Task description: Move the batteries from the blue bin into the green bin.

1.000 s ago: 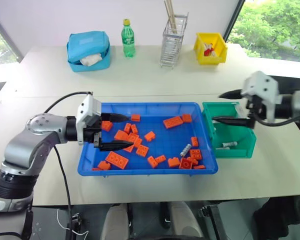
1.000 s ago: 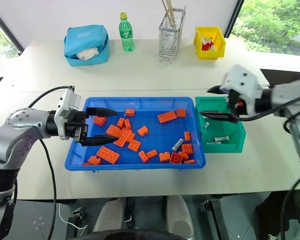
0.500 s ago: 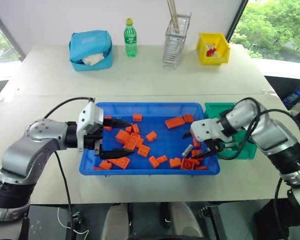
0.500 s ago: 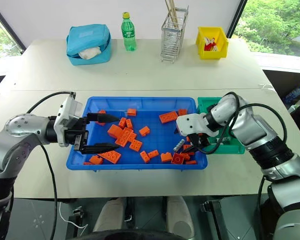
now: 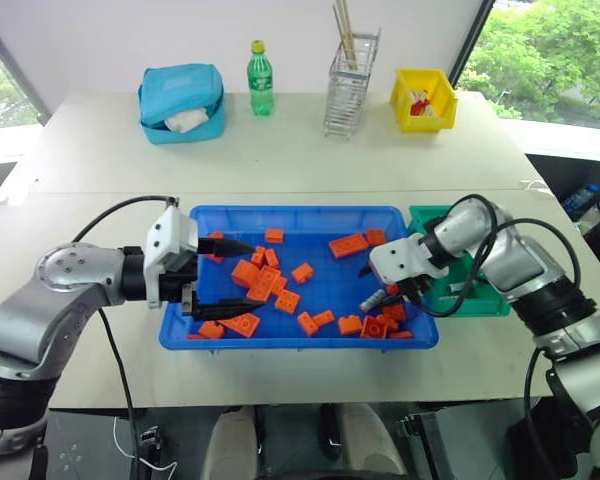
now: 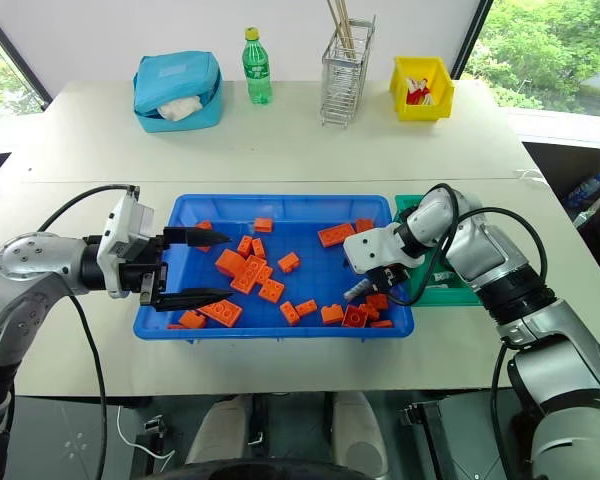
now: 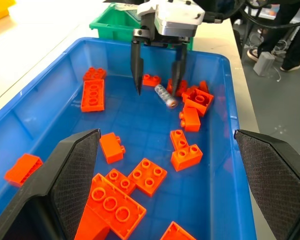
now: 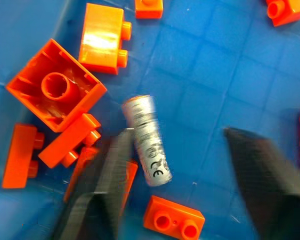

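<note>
The blue bin (image 5: 300, 211) sits at the table's front, strewn with orange bricks (image 5: 248, 273). One silver battery (image 5: 372, 300) lies near its right end among bricks, also plain in the wrist views (image 7: 166, 95) (image 8: 147, 141). My right gripper (image 5: 378, 288) points down into the bin, open, straddling that battery (image 6: 358, 290); one finger (image 8: 102, 190) is right beside it, the other (image 8: 262, 175) stands apart. The green bin (image 5: 483, 302) stands against the blue bin's right side, partly hidden by my right arm. My left gripper (image 5: 257, 271) hovers open over the bin's left part, holding nothing.
At the back of the table stand a light-blue pouch (image 5: 180, 100), a green bottle (image 5: 259, 77), a wire rack with sticks (image 5: 348, 85) and a small yellow bin (image 5: 422, 97). Bricks crowd closely around the battery.
My right gripper swung from above the green bin down and left into the blue bin, over the battery, and its fingers have narrowed. The left gripper has stayed put.
</note>
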`<move>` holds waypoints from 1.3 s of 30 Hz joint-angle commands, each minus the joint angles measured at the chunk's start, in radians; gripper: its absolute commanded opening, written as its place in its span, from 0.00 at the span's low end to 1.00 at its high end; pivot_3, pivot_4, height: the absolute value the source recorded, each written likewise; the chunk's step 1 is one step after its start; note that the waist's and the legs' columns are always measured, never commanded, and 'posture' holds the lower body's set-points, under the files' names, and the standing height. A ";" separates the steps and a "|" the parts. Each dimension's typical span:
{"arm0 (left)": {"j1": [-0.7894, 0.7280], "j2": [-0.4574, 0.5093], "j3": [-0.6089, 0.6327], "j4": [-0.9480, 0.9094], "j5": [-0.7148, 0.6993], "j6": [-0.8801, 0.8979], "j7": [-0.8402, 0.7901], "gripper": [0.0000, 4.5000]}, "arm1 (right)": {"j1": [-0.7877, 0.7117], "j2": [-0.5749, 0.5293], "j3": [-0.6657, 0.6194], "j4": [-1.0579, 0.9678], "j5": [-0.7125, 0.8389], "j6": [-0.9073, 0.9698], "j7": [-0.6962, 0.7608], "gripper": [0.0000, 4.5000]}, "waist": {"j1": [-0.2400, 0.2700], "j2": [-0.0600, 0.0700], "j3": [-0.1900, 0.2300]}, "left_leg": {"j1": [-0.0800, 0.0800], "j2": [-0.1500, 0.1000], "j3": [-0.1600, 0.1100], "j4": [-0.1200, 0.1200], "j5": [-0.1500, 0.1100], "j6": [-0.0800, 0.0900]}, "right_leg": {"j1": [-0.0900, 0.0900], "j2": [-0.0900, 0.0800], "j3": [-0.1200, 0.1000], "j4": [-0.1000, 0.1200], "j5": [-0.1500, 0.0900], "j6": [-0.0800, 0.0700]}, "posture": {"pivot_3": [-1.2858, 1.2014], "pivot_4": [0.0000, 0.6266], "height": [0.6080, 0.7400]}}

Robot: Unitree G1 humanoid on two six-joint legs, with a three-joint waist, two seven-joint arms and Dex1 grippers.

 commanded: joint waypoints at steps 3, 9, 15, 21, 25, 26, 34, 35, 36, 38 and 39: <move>-0.026 0.009 0.024 -0.006 -0.008 -0.012 -0.001 1.00 | 0.029 0.036 -0.003 -0.085 0.029 0.073 0.019 0.02 | 0.001 0.000 0.000 | 0.000 0.000 0.000 0.000 0.000 0.000 | 0.000 0.000 0.000 0.000 0.000 0.000 | 0.52 0.24 0.97; -0.036 0.003 0.011 0.011 0.003 -0.026 -0.011 1.00 | -0.016 0.022 -0.126 -0.201 0.160 0.310 0.019 0.02 | 0.004 0.001 0.001 | -0.002 0.000 0.000 0.000 0.000 0.000 | -0.001 -0.001 0.000 0.000 0.000 0.000 | 0.52 0.24 0.97; -0.075 -0.012 -0.018 0.053 0.018 -0.041 -0.034 1.00 | -0.061 -0.040 -0.211 -0.272 0.245 0.492 0.019 0.02 | 0.006 0.001 0.000 | -0.002 0.000 0.000 0.000 0.000 0.000 | -0.002 0.000 -0.001 0.000 0.000 0.000 | 0.52 0.24 0.97; -0.127 -0.034 -0.048 0.095 0.033 -0.055 -0.053 1.00 | -0.019 -0.044 -0.129 -0.251 0.133 0.432 -0.063 0.54 | 0.002 0.001 0.001 | -0.002 0.000 0.000 0.000 0.000 0.000 | -0.002 -0.001 -0.001 0.000 0.000 0.000 | 0.52 0.24 0.97; -0.150 -0.041 -0.059 0.110 0.041 -0.055 -0.060 1.00 | -0.028 -0.003 -0.078 -0.186 0.083 0.422 -0.109 0.64 | 0.000 0.001 0.001 | -0.003 0.000 0.000 0.000 0.000 0.000 | -0.003 0.000 0.000 0.000 0.000 0.000 | 0.52 0.24 0.97; -0.154 -0.042 -0.061 0.112 0.042 -0.054 -0.061 1.00 | -0.033 0.009 -0.067 -0.168 0.070 0.428 -0.121 0.64 | 0.001 0.001 0.001 | -0.003 0.000 0.000 0.000 0.000 0.000 | -0.003 0.000 0.000 0.000 0.000 0.001 | 0.52 0.24 0.97; -0.153 -0.033 -0.045 0.100 0.037 -0.036 -0.048 1.00 | -0.021 0.029 0.012 -0.089 -0.007 0.366 -0.116 0.64 | 0.003 0.001 0.001 | -0.003 0.000 0.000 0.000 0.000 0.000 | -0.003 0.000 0.000 0.000 0.000 0.001 | 0.52 0.24 0.97; -0.153 -0.033 -0.043 0.097 0.036 -0.034 -0.045 1.00 | -0.016 0.027 0.018 -0.084 -0.014 0.352 -0.112 0.64 | 0.003 0.001 0.001 | -0.003 0.000 0.000 0.000 0.000 0.000 | -0.003 0.000 0.000 0.000 0.000 0.001 | 0.52 0.24 0.97; -0.150 -0.031 -0.040 0.093 0.034 -0.031 -0.042 1.00 | -0.011 0.028 0.024 -0.074 -0.021 0.338 -0.113 0.64 | 0.003 0.001 0.001 | -0.003 0.000 0.000 0.000 0.000 0.000 | -0.004 0.000 0.000 0.000 0.000 0.001 | 0.52 0.24 0.97; -0.148 -0.030 -0.036 0.087 0.032 -0.026 -0.037 1.00 | -0.005 0.033 0.030 -0.057 -0.030 0.321 -0.117 0.52 | 0.003 0.001 0.001 | -0.003 0.000 0.000 0.000 0.000 0.000 | -0.003 0.000 0.000 0.000 0.000 0.001 | 0.52 0.24 0.97; -0.147 -0.029 -0.034 0.085 0.032 -0.024 -0.035 1.00 | -0.004 0.034 0.030 -0.054 -0.031 0.315 -0.117 0.44 | 0.003 0.001 0.001 | -0.003 0.000 0.000 0.000 0.000 0.000 | -0.003 0.000 0.000 0.000 0.000 0.001 | 0.52 0.24 0.97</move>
